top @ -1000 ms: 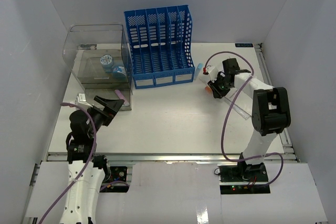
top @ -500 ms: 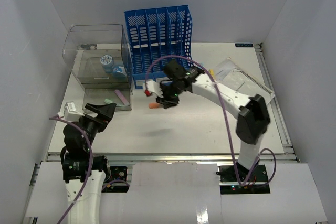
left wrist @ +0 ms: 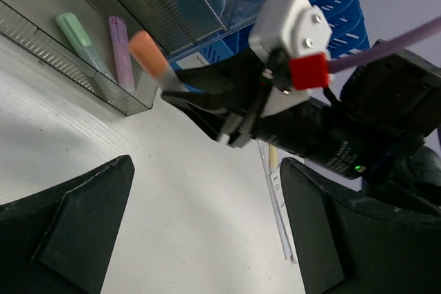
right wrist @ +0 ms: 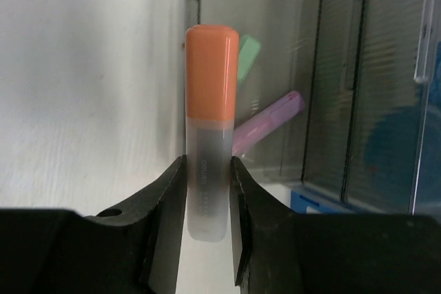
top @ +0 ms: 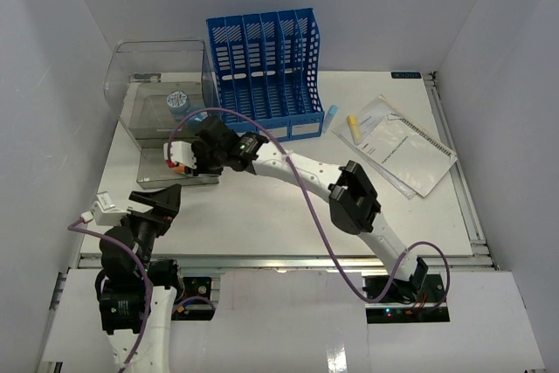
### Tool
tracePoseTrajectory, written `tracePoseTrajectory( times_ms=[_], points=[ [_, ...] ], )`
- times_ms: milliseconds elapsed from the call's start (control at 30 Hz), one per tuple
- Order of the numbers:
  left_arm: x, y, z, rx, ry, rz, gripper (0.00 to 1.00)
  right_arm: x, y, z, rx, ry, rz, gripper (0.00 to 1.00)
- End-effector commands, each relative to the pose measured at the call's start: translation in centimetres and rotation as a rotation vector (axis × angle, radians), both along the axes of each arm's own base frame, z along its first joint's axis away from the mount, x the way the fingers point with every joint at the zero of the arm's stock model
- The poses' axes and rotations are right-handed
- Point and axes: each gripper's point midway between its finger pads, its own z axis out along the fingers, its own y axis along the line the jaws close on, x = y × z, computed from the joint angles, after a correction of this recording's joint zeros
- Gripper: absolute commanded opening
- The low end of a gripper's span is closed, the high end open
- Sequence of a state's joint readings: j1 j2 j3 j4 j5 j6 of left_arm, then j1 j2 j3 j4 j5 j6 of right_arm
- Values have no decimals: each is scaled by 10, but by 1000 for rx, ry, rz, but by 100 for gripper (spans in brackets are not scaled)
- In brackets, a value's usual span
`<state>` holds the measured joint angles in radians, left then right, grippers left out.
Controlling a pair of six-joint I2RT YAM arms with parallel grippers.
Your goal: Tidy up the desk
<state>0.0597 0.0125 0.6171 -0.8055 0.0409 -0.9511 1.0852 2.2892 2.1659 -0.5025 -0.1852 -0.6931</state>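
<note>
White tabletop (top: 288,216) lies under the clear box (top: 157,63) and spreads wide to the box's right and front. Right pincer (right wrist: 207,187) hangs at the box's front tray (top: 205,180), clamped on an orange highlighter (right wrist: 210,94) (cap end pointing away from the fingers). Green highlighter (left wrist: 81,43) and purple highlighter (left wrist: 122,51) lie side by side in that tray. Left pincer (left wrist: 207,232) gapes wide, nothing in it, in front of the box. Blue file rack (top: 266,76) stands just right of the box; notebook (top: 406,148) lies well right of the box.
</note>
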Motion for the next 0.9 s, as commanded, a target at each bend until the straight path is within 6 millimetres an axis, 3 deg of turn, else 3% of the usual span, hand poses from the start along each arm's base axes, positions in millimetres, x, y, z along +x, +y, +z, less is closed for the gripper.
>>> tracePoseTrajectory(
  times_ms=[0, 67, 100, 167, 233, 367, 433, 500, 633, 767, 800, 867],
  points=[
    [-8, 4, 2, 8, 15, 25, 98, 45, 49, 53, 294, -151, -226, 9],
    [-9, 3, 3, 7, 13, 19, 98, 55, 54, 51, 323, -181, -270, 16],
    [-10, 2, 2, 6, 14, 16, 98, 57, 55, 48, 328, -187, -276, 27],
    [-10, 2, 1, 5, 20, 11, 98, 56, 58, 39, 332, -188, -267, 62],
    [-11, 1, -1, 4, 27, 11, 98, 55, 57, 28, 311, -182, -267, 85],
    [-13, 0, 0, 6, 29, 2, 98, 49, 41, 25, 266, -179, -266, 95],
    [-14, -2, 2, 7, 24, -9, 98, 41, 26, 52, 255, -191, -234, 90],
    [-13, -5, 3, 7, 16, -25, 98, 20, 15, 63, 208, -157, -115, 90],
    [-8, -21, 5, 26, -20, -132, 98, -24, -58, 71, 69, -62, 43, 90],
    [-7, -44, 7, 42, -95, -277, 98, -35, -156, 56, 19, 51, -15, 91],
    [-6, -49, 5, 38, -99, -308, 98, -28, -176, 52, 22, 85, -55, 92],
    [-6, -60, 0, 22, -97, -380, 98, 9, -241, 46, 65, 198, -240, 93]
  ],
)
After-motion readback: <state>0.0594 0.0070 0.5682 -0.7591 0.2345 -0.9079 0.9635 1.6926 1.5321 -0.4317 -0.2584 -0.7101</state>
